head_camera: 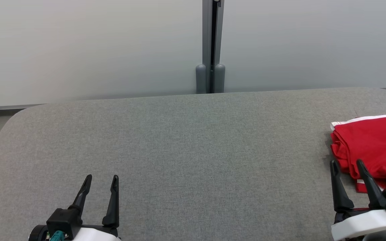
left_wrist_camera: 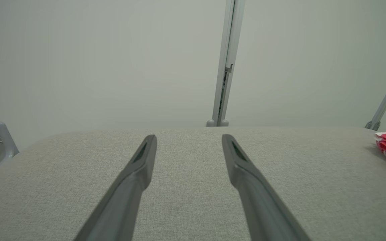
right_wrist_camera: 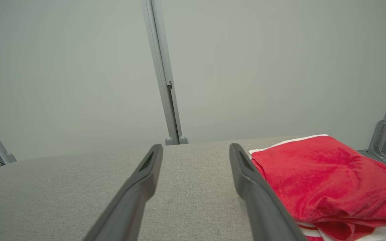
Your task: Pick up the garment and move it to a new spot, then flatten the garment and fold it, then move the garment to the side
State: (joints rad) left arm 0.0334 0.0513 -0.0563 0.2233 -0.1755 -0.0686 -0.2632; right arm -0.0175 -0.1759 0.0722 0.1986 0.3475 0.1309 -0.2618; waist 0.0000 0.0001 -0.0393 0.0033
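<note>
Now | folded garment (head_camera: pixel 377 144), right end of table (head_camera: pixel 193 150) | left gripper (head_camera: pixel 102 177) spread | right gripper (head_camera: pixel 346 162) spread

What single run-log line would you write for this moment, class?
garment: folded, right side of table | left gripper: open, empty, over bare table | right gripper: open, empty, at garment's edge
</note>
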